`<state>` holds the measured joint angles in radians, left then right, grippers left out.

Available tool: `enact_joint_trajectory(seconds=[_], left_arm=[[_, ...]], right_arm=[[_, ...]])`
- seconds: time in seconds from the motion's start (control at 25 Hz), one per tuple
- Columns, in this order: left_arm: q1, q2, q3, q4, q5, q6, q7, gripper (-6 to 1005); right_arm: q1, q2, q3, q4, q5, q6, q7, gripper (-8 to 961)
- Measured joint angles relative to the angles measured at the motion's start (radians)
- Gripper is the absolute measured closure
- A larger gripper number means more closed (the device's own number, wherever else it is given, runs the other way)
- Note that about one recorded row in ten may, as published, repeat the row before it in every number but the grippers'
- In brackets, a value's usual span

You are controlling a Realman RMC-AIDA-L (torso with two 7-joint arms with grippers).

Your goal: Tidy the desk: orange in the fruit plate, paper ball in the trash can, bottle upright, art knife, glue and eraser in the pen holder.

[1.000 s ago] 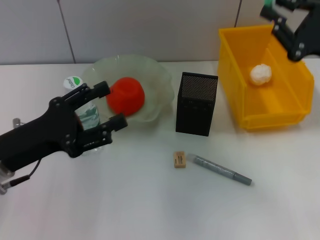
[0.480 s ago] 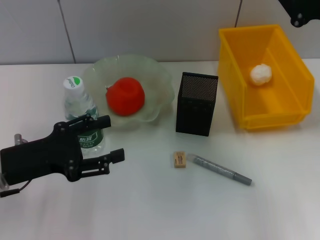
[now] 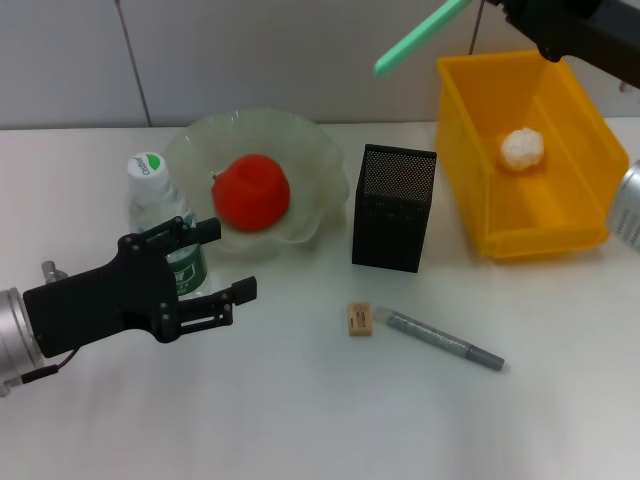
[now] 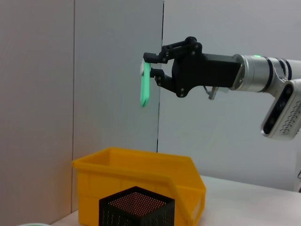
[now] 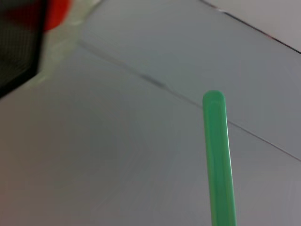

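Left gripper (image 3: pixel 222 265) lower left, fingers apart, empty, beside upright bottle (image 3: pixel 160 222). Orange (image 3: pixel 251 192) in fruit plate (image 3: pixel 310 160). Pen holder (image 3: pixel 393 207) centre; eraser (image 3: pixel 360 319), grey glue stick (image 3: pixel 444 340) on desk, pending. Right gripper (image 4: pixel 149 64) upper right, clamped on green art knife (image 3: pixel 418 34). Paper ball (image 3: pixel 522 148) in yellow trash bin (image 3: pixel 470 130).
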<state>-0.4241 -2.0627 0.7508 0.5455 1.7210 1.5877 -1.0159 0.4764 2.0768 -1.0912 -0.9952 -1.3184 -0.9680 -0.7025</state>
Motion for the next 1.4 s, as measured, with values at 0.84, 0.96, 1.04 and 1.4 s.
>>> enact_joint_trajectory(seconds=[0.84,0.96,1.04,1.4], left_arm=[[-0.022,-0.008,-0.003,-0.088,-0.041,-0.081,0.149,136],[-0.019,-0.008,-0.004,-0.11,-0.068,-0.082,0.174,136],[-0.015,-0.008,-0.004,-0.116,-0.076,-0.082,0.177,136],[-0.011,-0.007,-0.004,-0.14,-0.083,-0.083,0.185,136]], right_arm=[[-0.06,0.008,-0.091,-0.021,-0.074,0.065,-0.611,770],[-0.042,0.006,-0.092,-0.007,-0.074,0.066,-0.662,770],[-0.033,0.004,-0.092,-0.005,-0.08,0.064,-0.682,770],[-0.044,0.003,-0.106,-0.011,-0.091,0.041,-0.744,770]])
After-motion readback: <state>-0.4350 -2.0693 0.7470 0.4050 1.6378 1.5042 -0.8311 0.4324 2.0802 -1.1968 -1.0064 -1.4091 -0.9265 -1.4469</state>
